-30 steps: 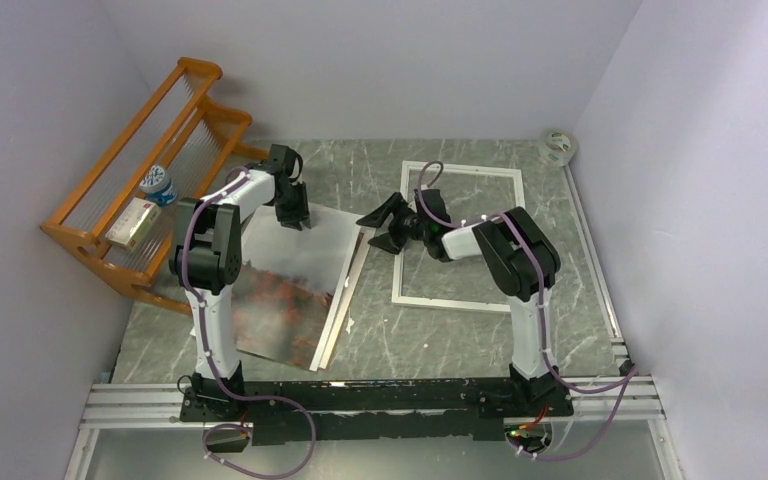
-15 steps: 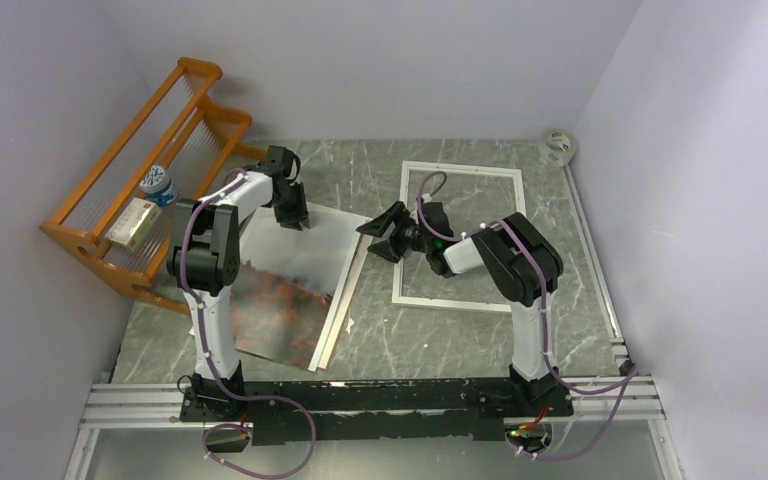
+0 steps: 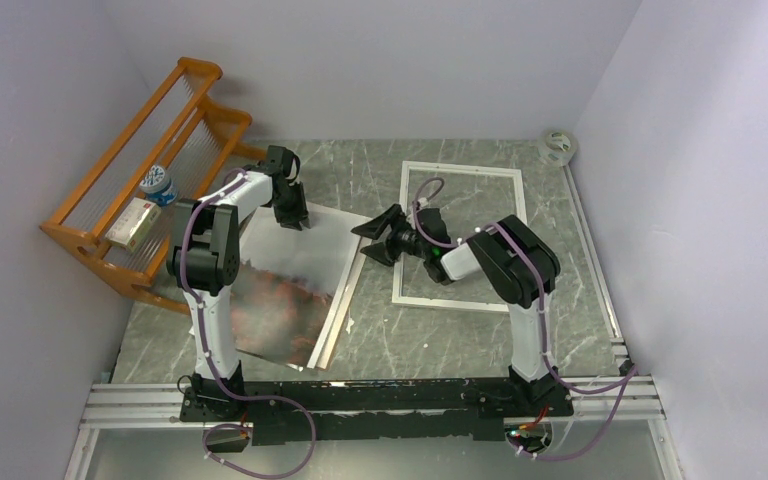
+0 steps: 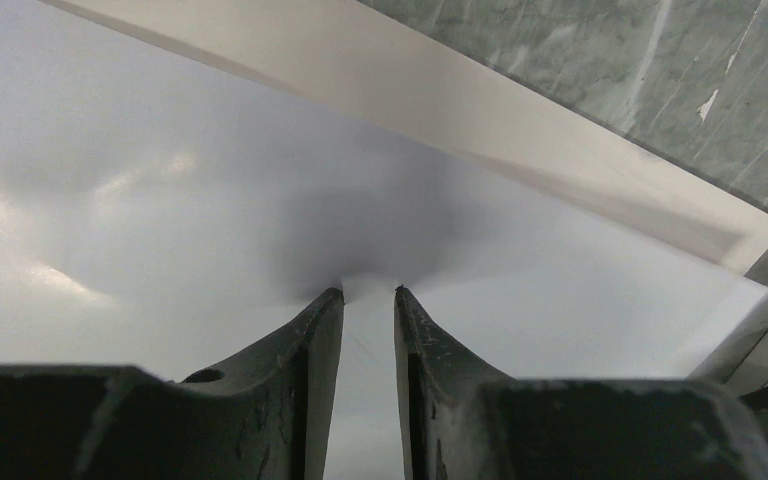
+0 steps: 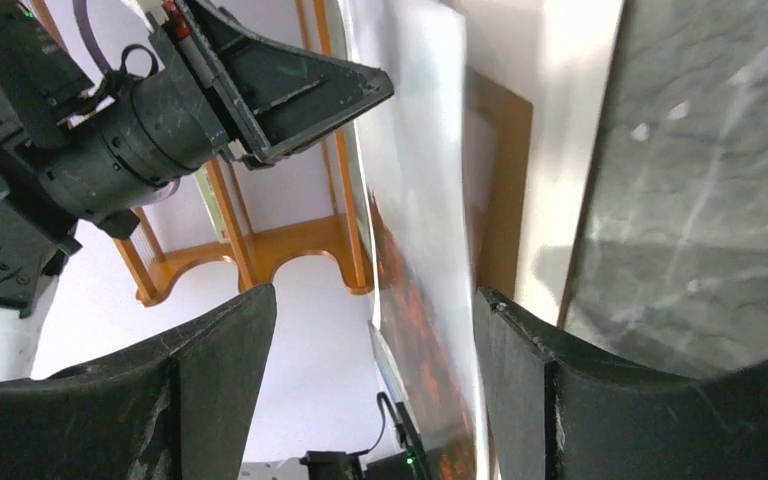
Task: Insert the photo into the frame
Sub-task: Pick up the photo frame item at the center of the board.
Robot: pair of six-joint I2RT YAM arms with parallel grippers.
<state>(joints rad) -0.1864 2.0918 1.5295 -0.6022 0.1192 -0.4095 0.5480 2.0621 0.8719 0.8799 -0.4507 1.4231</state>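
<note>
Photo (image 3: pixel 285 290): on the left half of the table (image 3: pixel 430 340), at 9 o'clock from the frame (image 3: pixel 460 167) and apart from it. The grey-sky end points to 12 o'clock, the red trees to 6. The 12 o'clock end appears lifted off the surface, while the near end lies down.

Frame: flat on the table, with marble showing through the opening and nothing in it yet.

Handling (judgement): a thin, light, glossy print that flexes readily. In the right wrist view the raised part bows. It is likely to crease or mark under a hard pinch and to sag if carried from one point. The best hold is on the white border, at two places well apart along the edges, so the sheet stays flat.

Left gripper (image 4: pixel 368 292): jaws almost together, resting on the photo's face near its 12 o'clock edge. The sheet lies smooth at the tips.

Right gripper (image 3: pixel 372 238): jaws wide apart, holding nothing. It sits at about 2 o'clock of the photo, mouth toward the 3 o'clock edge. In its wrist view that edge runs between the fingers (image 5: pixel 520 380) and seems to touch neither. A brown backing board (image 5: pixel 505 190) shows behind the sheet.
</note>
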